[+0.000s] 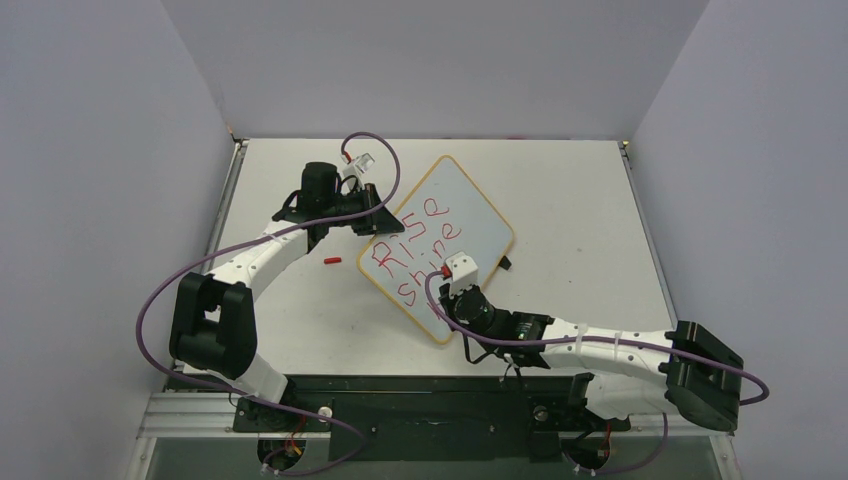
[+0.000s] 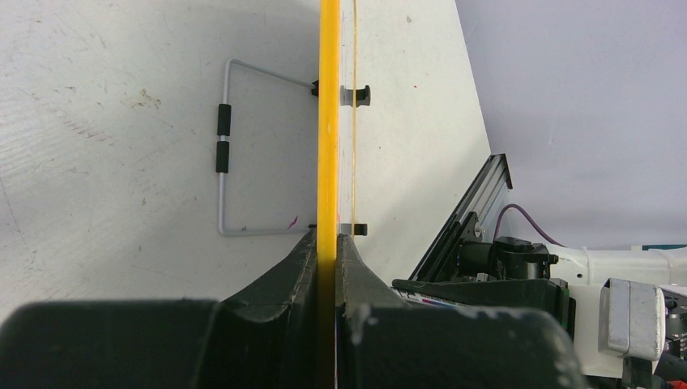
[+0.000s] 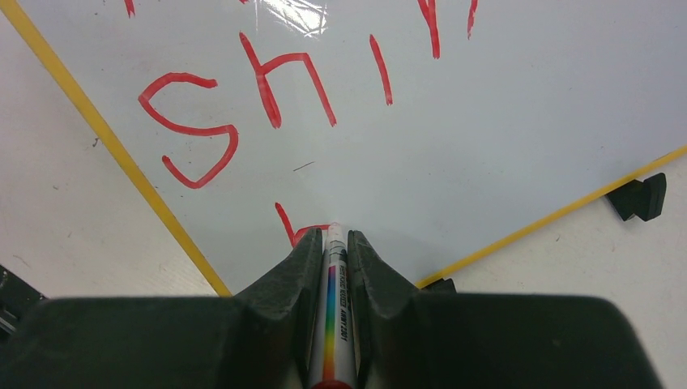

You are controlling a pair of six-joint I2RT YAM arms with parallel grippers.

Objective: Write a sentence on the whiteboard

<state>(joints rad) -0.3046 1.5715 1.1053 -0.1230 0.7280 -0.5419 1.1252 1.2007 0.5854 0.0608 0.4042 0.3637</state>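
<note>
The whiteboard [image 1: 470,215] lies tilted on the table, white with a thin yellow frame and red writing "Rise" and "Shine". My left gripper [image 1: 378,212] is shut on its left edge; in the left wrist view the yellow frame [image 2: 329,121] runs edge-on between the pads. My right gripper [image 1: 452,278] is shut on a white marker [image 3: 334,308] with a rainbow stripe. Its tip touches the board [image 3: 502,121] at a fresh red stroke [image 3: 288,227] below the "S". Black clips [image 3: 640,197] sit on the board's right edge.
A red marker cap [image 1: 332,261] lies on the table left of the board. A wire stand [image 2: 225,146] shows behind the board in the left wrist view. Grey walls enclose the table on three sides.
</note>
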